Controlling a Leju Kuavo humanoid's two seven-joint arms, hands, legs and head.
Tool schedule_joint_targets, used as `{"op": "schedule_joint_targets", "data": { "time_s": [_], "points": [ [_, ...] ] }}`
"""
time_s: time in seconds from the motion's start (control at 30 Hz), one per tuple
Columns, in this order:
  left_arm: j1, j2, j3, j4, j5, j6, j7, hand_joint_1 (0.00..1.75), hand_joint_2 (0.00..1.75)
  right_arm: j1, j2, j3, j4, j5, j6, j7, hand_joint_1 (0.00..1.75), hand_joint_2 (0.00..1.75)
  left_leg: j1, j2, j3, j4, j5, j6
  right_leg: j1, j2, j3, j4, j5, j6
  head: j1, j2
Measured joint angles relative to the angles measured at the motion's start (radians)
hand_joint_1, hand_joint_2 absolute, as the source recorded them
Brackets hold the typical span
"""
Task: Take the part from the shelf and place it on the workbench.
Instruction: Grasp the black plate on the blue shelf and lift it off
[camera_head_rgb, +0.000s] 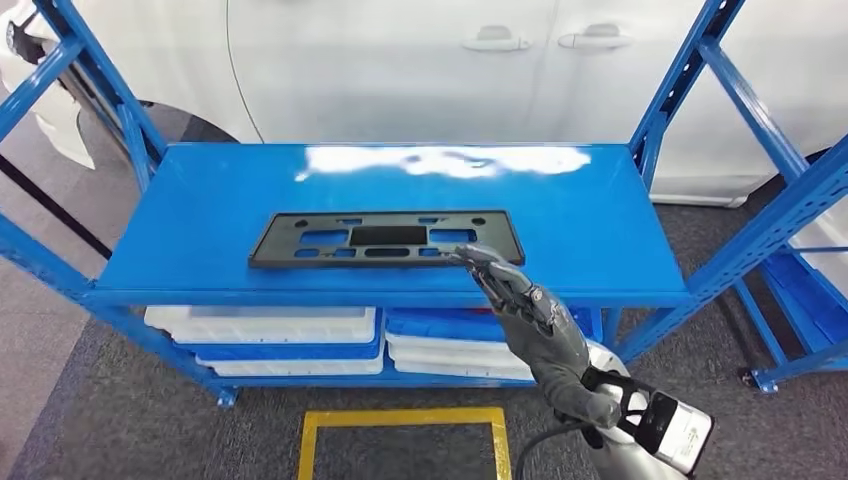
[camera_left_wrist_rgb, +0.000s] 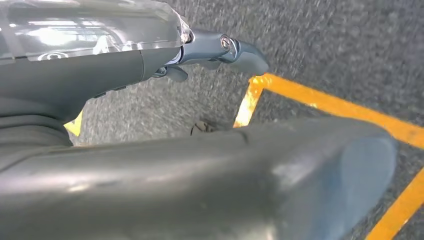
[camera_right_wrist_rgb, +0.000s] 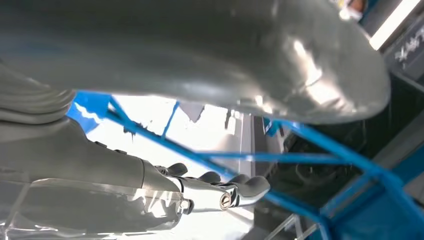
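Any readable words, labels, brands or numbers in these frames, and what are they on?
None can be read.
White label on the right wrist: print too small to read.
White marks on a dark panel, right wrist view: blurred, unreadable.
Black part on the blue shelf: no text visible.

The shelf is painted blue metal, its top board smooth and glossy enough to mirror a white glare along the back. On that board lies the part, a flat frame of matt black plastic with a dull, even surface. At the part's near right corner, the right hand looks like grey metal and plastic with a satin sheen. Under the top board sit trays of smooth white and blue plastic. Below the shelf, the floor is rough, speckled dark grey carpet crossed by flat yellow tape. Behind the shelf stands a car with glossy white painted panels. The left hand has smooth, faintly shiny grey fingers.
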Motion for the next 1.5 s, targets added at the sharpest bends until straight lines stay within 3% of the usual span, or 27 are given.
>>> {"op": "schedule_joint_targets", "data": {
  "time_s": [0.07,0.17,0.23,0.27,0.33,0.4,0.53,0.8,0.83,0.87,0.93,0.97,1.0,1.07,1.1,1.17,1.23,1.3,1.33,1.37,1.43,1.5],
  "points": [
    [-0.001,0.0,0.0,0.0,-0.002,0.0,0.0,0.0,0.0,-0.003,0.005,-0.002,0.0,0.001,-0.004,0.0,0.0,0.0,0.004,-0.007,-0.036,0.076,-0.021,-0.009,-0.005,0.003,0.02,-0.007,-0.007,-0.009,0.0,0.0],
    [0.001,0.0,0.0,0.0,-0.003,-0.001,0.0,0.0,0.0,-0.003,0.009,-0.002,0.0,0.004,-0.006,0.0,0.0,0.0,0.011,-0.013,-0.15,0.247,-0.088,-0.022,-0.004,0.007,0.039,-0.009,-0.026,-0.016,0.0,0.0],
    [0.005,0.001,0.0,0.0,-0.004,0.0,0.0,0.0,0.0,-0.002,0.009,-0.002,0.001,0.004,-0.007,0.0,0.0,0.0,0.014,-0.013,-0.2,0.28,-0.094,-0.028,-0.004,0.012,0.058,-0.009,-0.042,-0.015,0.0,0.0],
    [0.005,0.001,0.0,0.0,-0.004,0.0,0.0,0.0,0.0,-0.002,0.009,-0.002,0.001,0.004,-0.009,0.0,0.0,0.0,0.015,-0.013,-0.201,0.246,-0.062,-0.028,-0.004,0.014,0.071,-0.009,-0.051,-0.013,0.0,0.0],
    [0.005,0.002,0.0,0.0,-0.007,0.0,0.0,0.0,0.0,-0.002,0.009,-0.002,0.001,0.002,-0.016,0.0,0.0,0.0,0.016,-0.013,-0.166,0.111,0.042,-0.021,-0.004,0.016,0.097,-0.008,-0.07,-0.008,0.0,0.0],
    [0.005,0.003,0.0,0.0,-0.008,0.002,0.0,0.0,0.0,-0.001,0.009,-0.004,0.002,0.0,-0.02,0.0,0.0,0.0,0.011,-0.013,-0.139,0.02,0.092,-0.008,-0.002,0.017,0.11,-0.008,-0.085,0.001,0.0,0.0],
    [0.006,0.005,0.0,0.0,-0.009,0.004,0.001,0.0,0.0,-0.001,0.009,-0.006,0.002,0.0,-0.021,0.0,0.0,0.0,0.007,-0.013,-0.13,0.0,0.093,0.014,0.0,0.017,0.118,-0.003,-0.093,0.019,0.0,0.0],
    [0.004,0.005,0.0,0.0,-0.009,0.004,0.001,0.0,0.0,-0.002,0.009,-0.009,0.002,0.0,-0.021,0.0,0.0,0.0,0.011,-0.014,-0.114,-0.01,0.094,0.021,-0.003,0.017,0.112,0.015,-0.098,0.027,0.0,0.0],
    [0.003,0.005,0.0,0.0,-0.009,0.004,0.001,0.0,0.0,-0.001,0.009,-0.01,0.003,-0.001,-0.019,0.0,0.0,0.0,0.012,-0.015,-0.108,-0.013,0.091,0.024,-0.005,0.017,0.08,0.07,-0.115,0.032,0.0,0.0],
    [0.002,0.005,0.0,0.0,-0.009,0.005,0.001,0.0,0.0,0.001,0.009,-0.01,0.012,-0.007,-0.009,0.002,0.0,0.0,0.013,-0.016,-0.096,-0.016,0.084,0.026,-0.01,0.017,0.026,0.143,-0.137,0.038,0.0,0.0],
    [0.003,0.003,0.0,0.0,-0.011,0.013,0.006,0.0,0.0,-0.004,0.009,-0.005,0.061,-0.017,0.015,0.038,0.0,0.0,0.014,-0.019,-0.062,-0.017,0.057,0.025,-0.019,0.016,-0.041,0.156,-0.088,0.046,0.0,0.0],
    [0.003,0.002,0.0,0.0,-0.012,0.018,0.01,0.0,0.0,-0.012,0.009,0.001,0.096,-0.02,0.022,0.061,0.0,0.44,0.013,-0.02,-0.047,-0.017,0.044,0.019,-0.019,0.016,-0.045,0.105,-0.051,0.044,0.0,0.0],
    [0.002,0.002,0.0,0.0,-0.014,0.022,0.014,0.0,0.0,-0.024,0.009,0.011,0.128,-0.016,0.017,0.087,0.0,0.87,0.012,-0.021,-0.038,-0.016,0.034,0.013,-0.017,0.016,-0.027,0.035,-0.004,0.039,0.0,0.0],
    [0.001,0.001,0.0,0.0,-0.017,0.025,0.014,0.0,0.0,-0.043,0.011,0.04,0.184,0.011,-0.016,0.118,0.0,1.75,0.011,-0.021,-0.034,-0.013,0.028,-0.001,-0.012,0.016,-0.024,0.012,0.002,0.025,0.0,0.0],
    [0.001,0.001,0.0,0.0,-0.017,0.025,0.011,0.0,0.0,-0.053,0.014,0.061,0.216,0.031,-0.04,0.131,0.0,1.75,0.011,-0.021,-0.032,-0.011,0.027,-0.007,-0.012,0.017,-0.022,0.01,0.007,0.017,0.0,0.0],
    [0.001,0.001,0.0,0.0,-0.017,0.025,0.003,0.0,0.0,-0.072,0.022,0.102,0.28,0.065,-0.082,0.14,0.0,0.87,0.014,-0.021,-0.035,0.007,0.015,-0.017,-0.013,0.017,-0.011,0.003,0.009,0.006,0.0,0.0],
    [0.0,-0.002,0.0,0.001,-0.019,0.023,-0.004,0.0,0.0,-0.094,0.037,0.143,0.337,0.079,-0.107,0.144,0.0,0.0,0.016,-0.021,-0.08,0.095,-0.033,-0.024,-0.014,0.016,-0.003,-0.001,0.006,-0.003,0.0,0.0],
    [0.003,-0.004,0.0,0.001,-0.021,0.02,-0.01,0.0,0.0,-0.114,0.048,0.18,0.389,0.102,-0.137,0.147,0.0,0.0,0.017,-0.021,-0.158,0.23,-0.091,-0.028,-0.011,0.016,-0.001,-0.001,0.002,-0.009,0.0,0.0],
    [0.004,-0.004,0.0,0.001,-0.021,0.02,-0.011,0.0,0.0,-0.123,0.051,0.195,0.412,0.129,-0.164,0.148,0.0,0.44,0.017,-0.021,-0.186,0.27,-0.1,-0.029,-0.009,0.016,-0.001,-0.001,0.001,-0.011,0.0,0.0],
    [0.006,-0.004,0.0,0.001,-0.021,0.019,-0.013,0.0,0.0,-0.133,0.052,0.21,0.43,0.167,-0.196,0.15,0.0,0.87,0.017,-0.021,-0.196,0.273,-0.087,-0.028,-0.007,0.017,0.001,-0.001,0.0,-0.012,0.0,0.0],
    [0.008,-0.004,0.0,0.001,-0.021,0.019,-0.015,0.0,0.0,-0.156,0.054,0.239,0.456,0.263,-0.272,0.158,0.0,1.75,0.017,-0.021,-0.159,0.163,-0.009,-0.022,-0.004,0.019,0.007,-0.001,-0.003,-0.012,0.0,0.0],
    [0.007,-0.004,0.0,0.001,-0.021,0.018,-0.017,0.0,0.0,-0.178,0.057,0.264,0.475,0.35,-0.335,0.167,0.0,1.75,0.012,-0.021,-0.109,0.034,0.047,-0.011,0.0,0.019,0.011,0.0,-0.005,-0.008,0.0,0.0]
  ]
}}
